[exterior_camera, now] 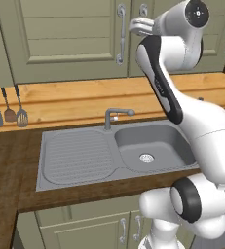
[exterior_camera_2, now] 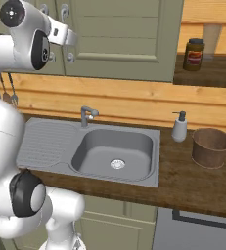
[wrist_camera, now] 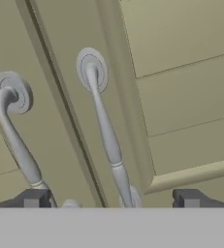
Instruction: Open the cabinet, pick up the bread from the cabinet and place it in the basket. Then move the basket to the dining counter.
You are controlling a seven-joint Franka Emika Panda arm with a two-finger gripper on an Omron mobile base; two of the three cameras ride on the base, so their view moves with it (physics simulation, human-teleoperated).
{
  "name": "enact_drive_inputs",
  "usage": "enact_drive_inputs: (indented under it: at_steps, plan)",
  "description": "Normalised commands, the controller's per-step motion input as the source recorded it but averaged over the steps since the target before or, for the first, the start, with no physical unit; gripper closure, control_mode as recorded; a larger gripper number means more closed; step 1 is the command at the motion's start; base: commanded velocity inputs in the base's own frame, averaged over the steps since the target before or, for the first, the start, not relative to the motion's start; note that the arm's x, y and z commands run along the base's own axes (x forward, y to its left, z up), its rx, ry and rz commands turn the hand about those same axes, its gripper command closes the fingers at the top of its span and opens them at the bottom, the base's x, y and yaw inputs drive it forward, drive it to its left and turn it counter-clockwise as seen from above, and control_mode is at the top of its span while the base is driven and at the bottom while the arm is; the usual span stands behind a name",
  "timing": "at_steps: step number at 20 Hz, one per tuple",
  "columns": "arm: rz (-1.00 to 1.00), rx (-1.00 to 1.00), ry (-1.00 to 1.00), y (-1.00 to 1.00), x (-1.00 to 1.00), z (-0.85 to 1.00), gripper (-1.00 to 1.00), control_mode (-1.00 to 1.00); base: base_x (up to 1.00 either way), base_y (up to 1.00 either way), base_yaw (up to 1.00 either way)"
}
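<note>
No legible text, numbers or signs anywhere. The jar point(exterior_camera_2: 194, 54), at 2 o'clock in the right base view, carries a yellow label. Its red marking is too blurred to read.

My views are evenly and softly lit, moderately bright, with no visible light source. The sink point(exterior_camera_2: 112, 155) basin shades darker toward its far wall; a faint shadow lies under the cabinet point(exterior_camera: 60, 39) panel edges. My arm point(exterior_camera: 182, 112) carries mild highlights, no hard glare. All frames are slightly soft. In my hand view, edges at 6 o'clock look blurred.
</note>
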Motion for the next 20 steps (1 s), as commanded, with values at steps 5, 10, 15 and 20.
enact_drive_inputs:
  at_steps: [5,10,15,20]
  plan:
    - [0.00,0.00,0.00,-0.03,0.36,-0.24,-1.00,-1.00,0.00,0.00,0.00]
    - [0.00,0.00,-0.02,-0.01,0.28,-0.06,-1.00,-1.00,0.00,0.00,0.00]
    - [0.00,0.00,-0.04,0.00,0.39,-0.16,-1.00,-1.00,0.00,0.00,0.00]
    - [0.00,0.00,-0.06,0.00,0.44,-0.05,-1.00,-1.00,0.00,0.00,0.00]
